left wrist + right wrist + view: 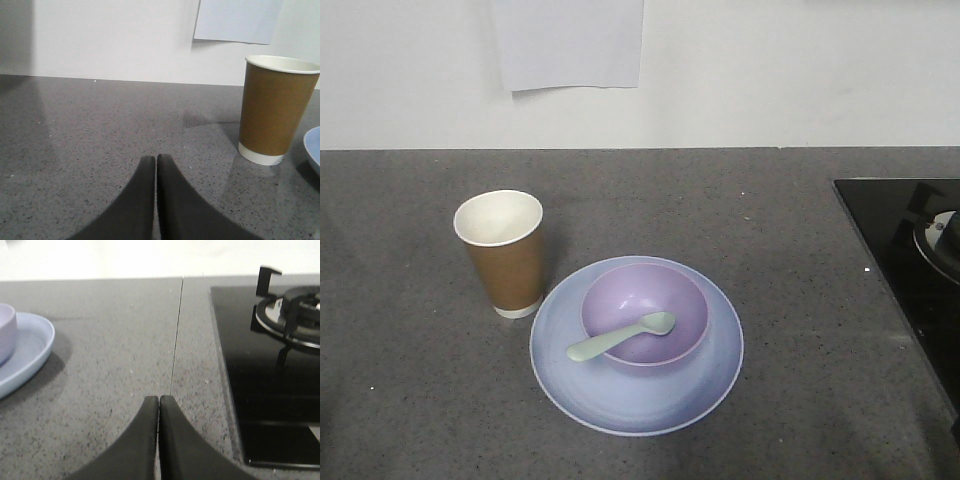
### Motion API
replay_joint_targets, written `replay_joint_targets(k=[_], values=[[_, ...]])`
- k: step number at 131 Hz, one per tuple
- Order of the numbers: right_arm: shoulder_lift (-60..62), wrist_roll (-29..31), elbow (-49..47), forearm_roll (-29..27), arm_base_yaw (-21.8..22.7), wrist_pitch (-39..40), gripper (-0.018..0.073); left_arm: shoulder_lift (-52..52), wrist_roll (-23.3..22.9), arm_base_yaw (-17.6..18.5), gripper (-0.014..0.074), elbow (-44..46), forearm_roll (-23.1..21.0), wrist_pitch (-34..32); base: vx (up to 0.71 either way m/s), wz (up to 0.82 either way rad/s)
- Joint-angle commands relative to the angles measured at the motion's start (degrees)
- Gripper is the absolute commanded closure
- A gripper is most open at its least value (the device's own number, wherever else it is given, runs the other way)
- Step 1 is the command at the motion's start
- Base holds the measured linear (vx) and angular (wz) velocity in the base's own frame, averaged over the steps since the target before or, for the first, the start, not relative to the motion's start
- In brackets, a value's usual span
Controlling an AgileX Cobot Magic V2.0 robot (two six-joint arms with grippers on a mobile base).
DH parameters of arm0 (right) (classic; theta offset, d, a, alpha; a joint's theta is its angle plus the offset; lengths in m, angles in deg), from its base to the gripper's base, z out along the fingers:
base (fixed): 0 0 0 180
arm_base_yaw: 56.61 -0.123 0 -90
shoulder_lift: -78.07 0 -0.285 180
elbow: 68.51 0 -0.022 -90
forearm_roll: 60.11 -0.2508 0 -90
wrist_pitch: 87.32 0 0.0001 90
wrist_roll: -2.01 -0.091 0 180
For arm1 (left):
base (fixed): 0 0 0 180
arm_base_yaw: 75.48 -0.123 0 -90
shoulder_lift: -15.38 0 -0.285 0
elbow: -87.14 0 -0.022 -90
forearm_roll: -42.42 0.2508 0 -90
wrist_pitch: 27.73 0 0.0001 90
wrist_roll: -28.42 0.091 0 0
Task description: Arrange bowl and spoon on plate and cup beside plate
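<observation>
Left wrist-mounted view is showing the left gripper (156,159) with its two dark fingers pressed together, nothing between them, reaching low and nearly level over the grey counter (100,130) toward the white wall (110,35). Ahead and to the right the cup (274,107) is standing upright, mouth up, with the edge of the plate (313,150) just showing beside its base.

In the right wrist-mounted view the right gripper (159,400) is likewise sitting closed and empty, its fingers meeting along a thin seam, aimed low across the counter. The plate (27,347) and a sliver of the bowl (6,330) are lying off to its left; the black cooktop (260,390) with its burner (295,315) is lying to its right.

In the exterior front-facing view neither arm is showing. The plate (620,395) is resting near the counter's front edge, about midway across. The bowl (665,295) is sitting on it, toward the back. The spoon (620,337) is leaning in the bowl, its long axis running from its scoop at right inside the bowl to its handle at lower left, over the rim. The cup (505,255) is standing just beside the plate's back-left edge. A sheet of paper (570,40) is hanging on the wall.
</observation>
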Motion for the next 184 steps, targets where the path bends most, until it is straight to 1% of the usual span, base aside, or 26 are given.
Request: replay_joint_targets(k=[1, 22, 184], values=[[1.84, -0.32, 0.38, 1.67, 0.34, 3.74, 0.0566, 0.92, -0.05, 0.42, 0.0604, -0.53, 0.03, -4.50, 0.00, 0.00], [4.04, -0.32, 0.38, 3.76, 0.41, 4.58, 0.0566, 0.92, -0.05, 0.42, 0.0604, -0.53, 0.03, -4.50, 0.00, 0.00], [3.87, -0.32, 0.38, 3.72, 0.35, 4.29, 0.0566, 0.92, -0.05, 0.42, 0.0603, -0.53, 0.03, -4.50, 0.00, 0.00]])
